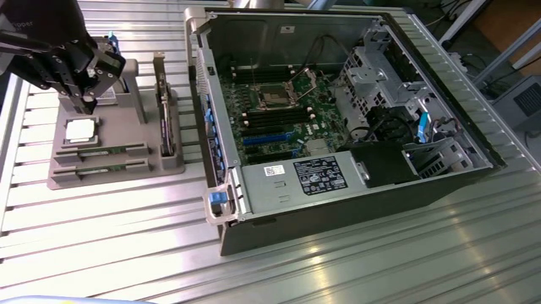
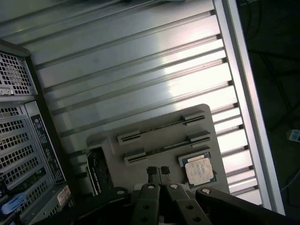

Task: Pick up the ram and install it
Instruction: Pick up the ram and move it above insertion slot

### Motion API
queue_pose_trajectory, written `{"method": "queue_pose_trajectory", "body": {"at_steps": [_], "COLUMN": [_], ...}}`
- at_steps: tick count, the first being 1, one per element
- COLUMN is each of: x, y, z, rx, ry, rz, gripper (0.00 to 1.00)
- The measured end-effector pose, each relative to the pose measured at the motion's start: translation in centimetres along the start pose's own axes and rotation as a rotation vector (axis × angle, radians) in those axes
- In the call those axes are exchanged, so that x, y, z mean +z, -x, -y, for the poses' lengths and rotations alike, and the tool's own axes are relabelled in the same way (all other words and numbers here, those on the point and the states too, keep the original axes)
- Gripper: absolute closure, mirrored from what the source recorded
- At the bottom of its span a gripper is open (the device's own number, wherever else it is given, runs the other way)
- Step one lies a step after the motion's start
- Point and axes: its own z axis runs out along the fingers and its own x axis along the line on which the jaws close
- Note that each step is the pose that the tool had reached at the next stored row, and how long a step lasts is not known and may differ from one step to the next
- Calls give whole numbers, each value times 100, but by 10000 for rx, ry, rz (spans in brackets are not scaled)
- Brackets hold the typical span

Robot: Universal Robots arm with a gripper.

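Claw (image 1: 87,104) is held pressed together, nothing pinched, above the grey holder (image 1: 110,180) at the exterior view's left, where the ram (image 1: 106,151) is seated near the processor (image 1: 80,130).

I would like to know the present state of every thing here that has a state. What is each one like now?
gripper: shut, empty, above the grey holder.
ram sticks: two, lying in the holder's slots, not yet picked up.
processor chip: lying flat in its recess on the holder.
expansion card: standing upright in the holder.
computer case: on its side, cover off, inside exposed.
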Motion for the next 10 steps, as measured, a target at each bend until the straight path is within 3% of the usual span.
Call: {"method": "queue_pose_trajectory", "body": {"at_steps": [3, 10], "x": [5, 30], "y": [0, -2], "z": [0, -1], "rx": [261, 2329], "ry": [-8, -69], "rz": [-8, -78], "gripper": [90, 90]}}
